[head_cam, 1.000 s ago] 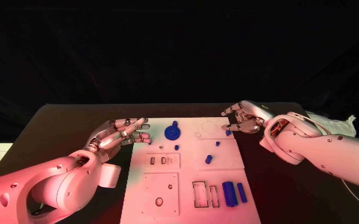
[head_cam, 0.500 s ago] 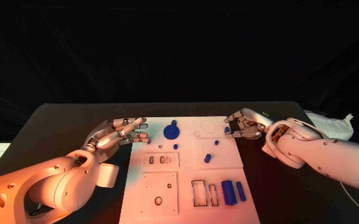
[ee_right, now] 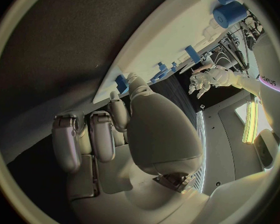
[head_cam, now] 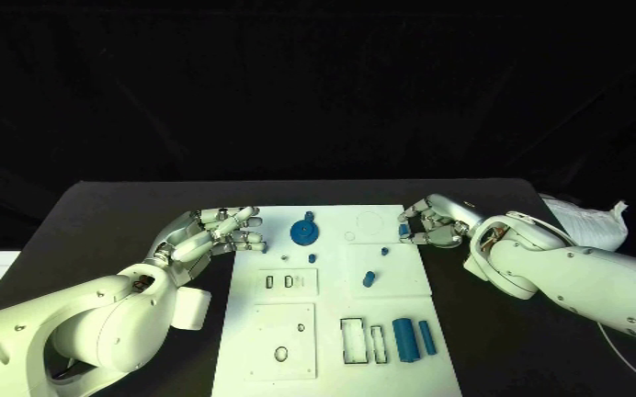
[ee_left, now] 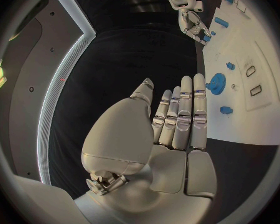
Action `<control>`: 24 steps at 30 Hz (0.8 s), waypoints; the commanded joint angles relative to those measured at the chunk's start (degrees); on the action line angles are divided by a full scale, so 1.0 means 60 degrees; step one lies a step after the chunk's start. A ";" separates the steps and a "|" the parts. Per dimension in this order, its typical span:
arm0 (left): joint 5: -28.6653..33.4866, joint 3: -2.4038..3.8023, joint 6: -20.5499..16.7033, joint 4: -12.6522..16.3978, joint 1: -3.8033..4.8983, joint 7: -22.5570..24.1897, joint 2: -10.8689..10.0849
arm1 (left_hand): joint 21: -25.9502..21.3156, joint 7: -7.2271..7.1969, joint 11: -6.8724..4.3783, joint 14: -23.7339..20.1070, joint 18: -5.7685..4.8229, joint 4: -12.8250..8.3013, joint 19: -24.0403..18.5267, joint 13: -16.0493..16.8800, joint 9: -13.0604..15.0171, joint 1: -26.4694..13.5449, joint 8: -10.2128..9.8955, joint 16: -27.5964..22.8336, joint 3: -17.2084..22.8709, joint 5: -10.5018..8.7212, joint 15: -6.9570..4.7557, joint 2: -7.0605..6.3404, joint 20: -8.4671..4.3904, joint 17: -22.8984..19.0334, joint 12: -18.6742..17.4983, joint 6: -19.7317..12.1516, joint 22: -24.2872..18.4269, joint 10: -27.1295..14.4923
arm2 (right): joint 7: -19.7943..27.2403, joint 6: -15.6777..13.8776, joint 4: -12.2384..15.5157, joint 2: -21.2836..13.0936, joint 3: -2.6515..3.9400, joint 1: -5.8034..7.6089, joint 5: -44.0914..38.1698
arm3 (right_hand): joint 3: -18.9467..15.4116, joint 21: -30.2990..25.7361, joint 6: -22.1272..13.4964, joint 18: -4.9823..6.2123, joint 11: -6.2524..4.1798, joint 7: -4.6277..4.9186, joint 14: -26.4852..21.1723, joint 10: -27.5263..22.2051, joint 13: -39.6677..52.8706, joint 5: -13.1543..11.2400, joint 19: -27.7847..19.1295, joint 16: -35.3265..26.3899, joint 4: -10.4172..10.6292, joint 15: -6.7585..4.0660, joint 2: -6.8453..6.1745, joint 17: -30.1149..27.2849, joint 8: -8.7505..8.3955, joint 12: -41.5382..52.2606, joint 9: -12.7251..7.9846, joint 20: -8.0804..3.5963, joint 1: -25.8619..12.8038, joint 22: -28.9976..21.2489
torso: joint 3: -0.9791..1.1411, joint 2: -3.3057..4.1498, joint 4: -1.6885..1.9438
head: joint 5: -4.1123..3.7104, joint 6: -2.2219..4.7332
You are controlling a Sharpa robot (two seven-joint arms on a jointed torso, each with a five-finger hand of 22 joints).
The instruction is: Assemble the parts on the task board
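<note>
Parts on the task board (head_cam: 398,273): we see a small blue part (head_cam: 404,229) at the board's far right edge, right at the right hand's (head_cam: 431,220) fingertips. That hand's fingers curl in around it; we judge it pinched, though the contact is partly hidden. From the hand's palm the piece lies toward 9 o'clock in the head view. Its long axis is too small to tell. The left hand (head_cam: 212,234) hovers off the board's left edge, fingers spread, holding nothing. The blue gear (head_cam: 303,230) lies toward 3 o'clock from it, near. Two blue bars (head_cam: 413,340) sit at the board's near right. We judge the right hand nearer for the coming move.
</note>
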 commanded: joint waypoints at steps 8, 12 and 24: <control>0.0012 0.0006 0.0188 0.0007 0.0009 0.0029 0.0009 | 0.0013 0.0012 0.0028 0.0041 0.0092 -0.0078 -0.0053 -0.0009 -0.0004 0.0071 -0.0052 -0.0073 -0.0013 -0.0027 0.0046 0.0064 0.0033 0.0021 -0.0038 -0.0007 0.0007 -0.0014 | 0.0184 0.0243 -0.0112 0.0064 -0.0019 -0.0055 -0.0042 | 0.0319 0.0038 0.0685 -0.0186 -0.0135 -0.0115 0.0792 0.0169 -0.0242 -0.0576 0.0714 0.0078 -0.0147 -0.0103 0.0419 0.1533 0.0185 0.0108 0.0078 -0.0071 0.0316 0.2147 | -0.0002 -0.0007 0.0005 | -0.0025 -0.0024; 0.0012 0.0005 0.0185 0.0003 0.0009 0.0024 0.0008 | 0.0013 0.0012 0.0028 0.0041 0.0092 -0.0078 -0.0053 -0.0009 -0.0004 0.0071 -0.0052 -0.0073 -0.0013 -0.0027 0.0046 0.0064 0.0033 0.0021 -0.0038 -0.0007 0.0007 -0.0014 | 0.0202 0.0260 -0.0136 0.0073 -0.0018 -0.0056 -0.0042 | 0.0481 0.0039 0.1013 -0.0187 -0.0224 -0.0229 0.0798 0.0180 -0.0223 -0.0652 0.0717 0.0093 -0.0209 -0.0176 0.0560 0.1569 0.0281 0.0125 0.0123 -0.0125 0.0425 0.2153 | -0.0004 -0.0008 0.0003 | -0.0026 -0.0034; 0.0012 0.0005 0.0178 0.0006 0.0009 -0.0005 -0.0003 | 0.0014 0.0015 0.0029 0.0043 0.0092 -0.0087 -0.0053 -0.0010 -0.0005 0.0079 -0.0055 -0.0078 -0.0010 -0.0027 0.0045 0.0067 0.0032 0.0026 -0.0042 -0.0007 0.0008 -0.0015 | 0.0202 0.0201 -0.0137 0.0141 -0.0017 -0.0057 -0.0081 | 0.0600 0.0042 0.1361 -0.0189 -0.0329 -0.0354 0.0808 0.0205 -0.0202 -0.0761 0.0724 0.0112 -0.0261 -0.0283 0.0591 0.1619 0.0343 0.0135 0.0165 -0.0236 0.0404 0.2162 | -0.0005 -0.0008 0.0007 | -0.0050 -0.0050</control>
